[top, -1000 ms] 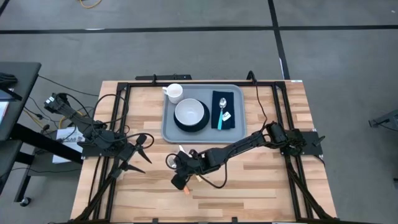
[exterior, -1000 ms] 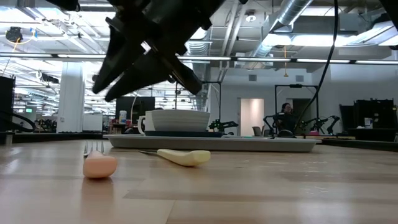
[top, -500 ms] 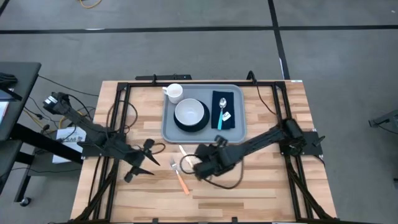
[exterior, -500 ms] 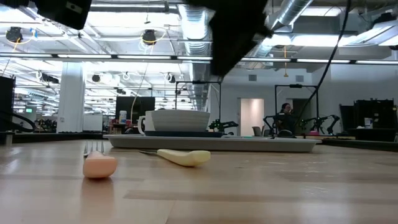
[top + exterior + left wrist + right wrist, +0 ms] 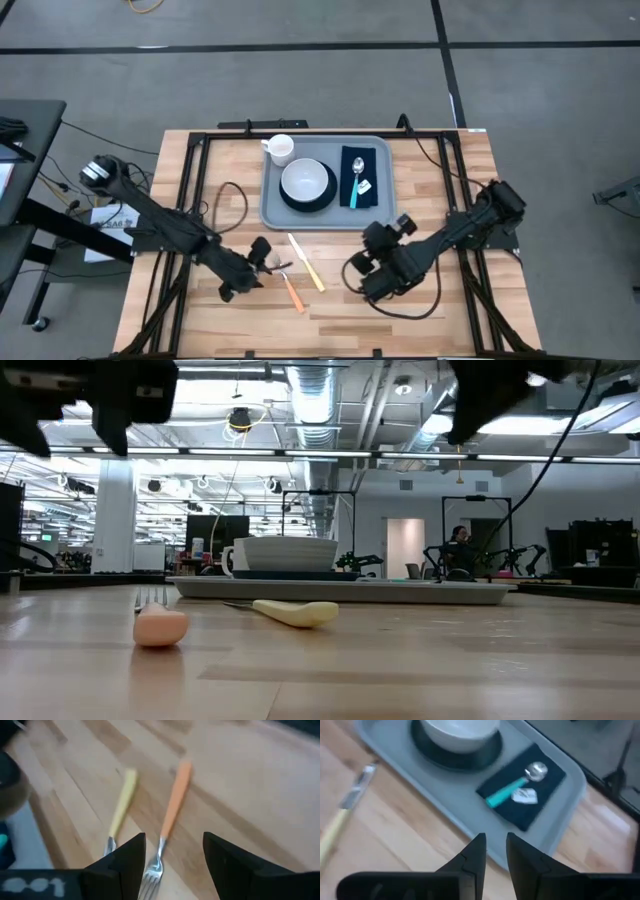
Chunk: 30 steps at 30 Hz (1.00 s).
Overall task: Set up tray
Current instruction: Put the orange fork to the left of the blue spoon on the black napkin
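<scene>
Tray sits at the far middle of the table, holding cup, bowl on a dark plate, and napkin with a teal spoon on it. Change over the last second: the right gripper, which had been low over the cutlery just near of the tray, has swung away to the right and now hangs near of the tray's right corner, clear of everything. In the same span the left gripper moved in from the left to the cutlery. Knife (yellow handle) and fork (orange handle) lie bare on the wood just near of the tray, side by side, neither held. Reading: looks like a handover of the work area; fork is probably the next pick, and both pieces are not yet on the tray. Left arm reaches low across from the table's left edge, jaws wide and empty, straddling the fork's tine end in its wrist view. Right jaws narrow, a slim gap, holding nothing.
</scene>
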Tool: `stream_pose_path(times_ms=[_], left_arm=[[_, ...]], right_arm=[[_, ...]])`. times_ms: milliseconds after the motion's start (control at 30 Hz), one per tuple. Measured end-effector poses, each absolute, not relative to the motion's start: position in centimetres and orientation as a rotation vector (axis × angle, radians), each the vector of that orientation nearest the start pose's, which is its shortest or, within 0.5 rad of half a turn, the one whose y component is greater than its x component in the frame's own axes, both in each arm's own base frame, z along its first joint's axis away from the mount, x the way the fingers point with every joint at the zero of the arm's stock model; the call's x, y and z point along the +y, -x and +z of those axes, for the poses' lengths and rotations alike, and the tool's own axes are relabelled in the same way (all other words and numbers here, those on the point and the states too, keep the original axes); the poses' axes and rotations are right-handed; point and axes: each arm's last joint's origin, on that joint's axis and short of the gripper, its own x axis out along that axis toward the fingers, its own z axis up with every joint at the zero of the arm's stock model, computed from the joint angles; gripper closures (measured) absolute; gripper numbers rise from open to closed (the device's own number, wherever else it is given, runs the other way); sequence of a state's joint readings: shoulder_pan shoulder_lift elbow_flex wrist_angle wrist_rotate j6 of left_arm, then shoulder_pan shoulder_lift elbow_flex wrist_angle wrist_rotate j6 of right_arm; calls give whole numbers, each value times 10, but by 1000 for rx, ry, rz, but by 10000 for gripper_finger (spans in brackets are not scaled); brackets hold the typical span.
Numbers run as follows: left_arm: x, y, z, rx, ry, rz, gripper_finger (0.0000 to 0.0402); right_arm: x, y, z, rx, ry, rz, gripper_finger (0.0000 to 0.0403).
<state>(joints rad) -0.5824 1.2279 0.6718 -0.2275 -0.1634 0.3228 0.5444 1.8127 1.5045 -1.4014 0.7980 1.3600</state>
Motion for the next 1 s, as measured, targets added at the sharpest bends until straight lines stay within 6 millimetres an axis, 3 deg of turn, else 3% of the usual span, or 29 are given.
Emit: stream_pose_path(times_ms=[167, 400, 733, 1000], left_arm=[[-131, -216, 187, 861, -717, -484, 214], [-133, -239, 169, 1075, -825, -513, 214], [-148, -276, 164, 1208, -914, -588, 214], [-140, -289, 161, 1197, -942, -623, 214]], right_arm=[[147, -270, 223, 817, -168, -985, 335], [144, -273, 188, 804, -205, -941, 335], [143, -278, 188, 854, -196, -895, 335], [154, -272, 188, 860, -177, -859, 335]])
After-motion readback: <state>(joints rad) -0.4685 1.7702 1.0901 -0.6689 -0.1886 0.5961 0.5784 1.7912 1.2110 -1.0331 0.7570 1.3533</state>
